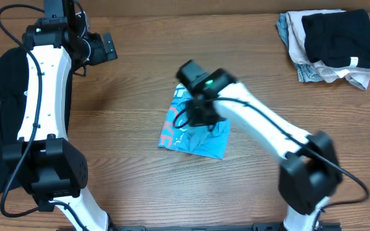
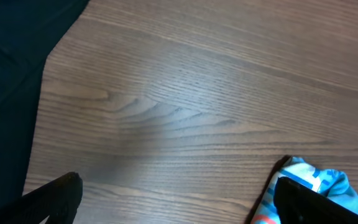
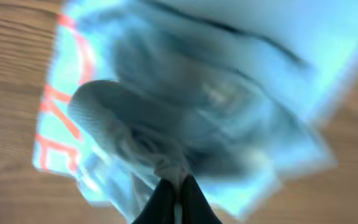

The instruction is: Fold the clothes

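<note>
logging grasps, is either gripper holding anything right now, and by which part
The right gripper is shut on the light blue T-shirt, pinching a bunched-up fold of cloth on its upper surface. The left gripper is open and holds nothing.

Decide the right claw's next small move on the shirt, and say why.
Probably lift the pinched fabric a little and draw it across the shirt to make a fold. The right claw is shut on a bunched ridge of the shirt, which lies rumpled rather than flat, while the left claw stands open, well away, so it cannot help.
</note>
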`<control>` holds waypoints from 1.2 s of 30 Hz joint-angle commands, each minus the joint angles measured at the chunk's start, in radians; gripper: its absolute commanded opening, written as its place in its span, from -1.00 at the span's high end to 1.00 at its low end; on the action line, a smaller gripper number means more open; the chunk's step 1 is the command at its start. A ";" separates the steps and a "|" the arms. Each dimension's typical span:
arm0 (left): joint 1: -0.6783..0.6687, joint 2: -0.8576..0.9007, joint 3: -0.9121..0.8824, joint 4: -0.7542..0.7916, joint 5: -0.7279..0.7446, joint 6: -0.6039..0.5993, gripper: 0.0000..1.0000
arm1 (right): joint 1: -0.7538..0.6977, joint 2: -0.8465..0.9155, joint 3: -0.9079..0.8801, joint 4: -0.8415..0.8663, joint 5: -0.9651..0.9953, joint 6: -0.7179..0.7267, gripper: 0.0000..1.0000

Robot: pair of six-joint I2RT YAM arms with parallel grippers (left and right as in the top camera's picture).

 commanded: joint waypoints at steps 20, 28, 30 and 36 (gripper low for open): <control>-0.002 0.005 0.006 -0.003 -0.017 0.049 -1.00 | -0.053 -0.055 -0.284 -0.201 0.005 0.272 0.74; -0.002 0.005 0.006 -0.003 -0.017 0.049 -1.00 | -0.085 -0.068 -0.107 -0.221 0.026 0.139 -0.12; -0.002 0.005 0.006 -0.003 -0.017 0.049 -1.00 | -0.083 -0.069 -0.034 -0.209 0.025 0.073 -0.13; -0.002 0.005 0.006 0.002 -0.017 0.049 -0.99 | -0.021 -0.068 0.037 -0.042 -0.008 -0.164 -0.18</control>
